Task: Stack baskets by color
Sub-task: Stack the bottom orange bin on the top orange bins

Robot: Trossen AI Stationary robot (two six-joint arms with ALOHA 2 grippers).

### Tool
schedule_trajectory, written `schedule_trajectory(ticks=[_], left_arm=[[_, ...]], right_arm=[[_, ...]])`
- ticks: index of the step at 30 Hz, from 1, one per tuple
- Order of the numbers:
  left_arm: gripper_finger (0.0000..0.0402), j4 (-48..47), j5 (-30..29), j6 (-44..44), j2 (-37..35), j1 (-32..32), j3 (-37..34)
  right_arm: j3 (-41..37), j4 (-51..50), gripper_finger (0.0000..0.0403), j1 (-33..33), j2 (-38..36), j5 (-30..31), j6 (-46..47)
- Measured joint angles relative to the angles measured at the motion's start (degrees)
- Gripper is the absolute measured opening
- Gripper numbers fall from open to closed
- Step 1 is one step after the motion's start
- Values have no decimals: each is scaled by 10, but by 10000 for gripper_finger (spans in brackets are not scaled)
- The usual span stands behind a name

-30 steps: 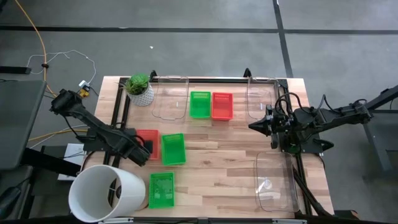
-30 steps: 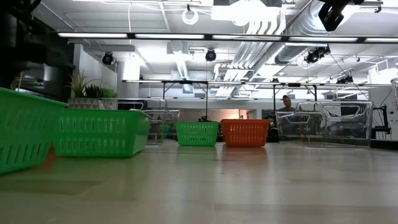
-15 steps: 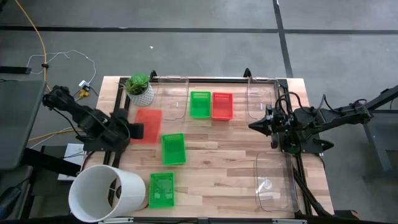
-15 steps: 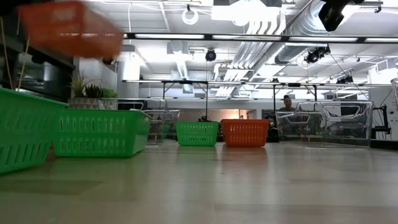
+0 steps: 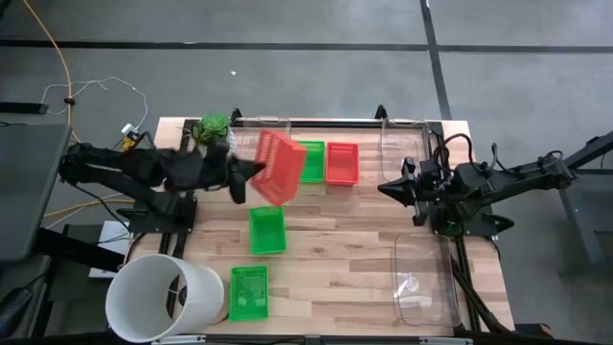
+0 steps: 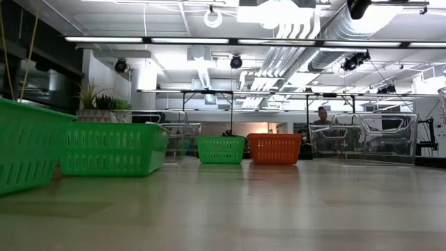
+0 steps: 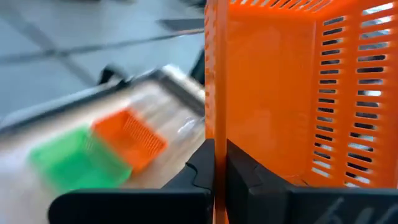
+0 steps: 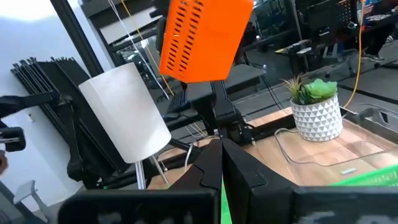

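The left tool (image 5: 241, 178) is clamped on the rim of the raised red basket (image 5: 278, 168), upper centre of the high view. The seated red basket (image 5: 341, 162) lies to its right, past a green basket (image 5: 309, 160). The right tool (image 5: 388, 189), closed and empty, waits nearer.

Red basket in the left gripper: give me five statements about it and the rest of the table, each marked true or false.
1. The left gripper is shut on a red basket held in the air. True.
2. A second red basket sits beside a green basket at the table's far side. True.
3. The white bucket stands upright. False: it lies on its side.
4. The right gripper holds a green basket. False: it is shut and empty.
5. Four green baskets are on the table. False: three.
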Motion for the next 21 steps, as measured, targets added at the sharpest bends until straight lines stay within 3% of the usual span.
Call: schedule_trajectory(ticks=[4,10,16,21], left_arm=[[0,114,131,209,42,51,0],[0,221,278,225,89,89,-19],[0,439,297,146,93,82,-167],[0,640,269,86,89,83,-292]], right_arm=[[0,50,0,0,24,-9,-3],[0,110,0,0,59,-10,-4],[0,121,0,0,83,-10,-4],[0,121,0,0,94,-8,-4]])
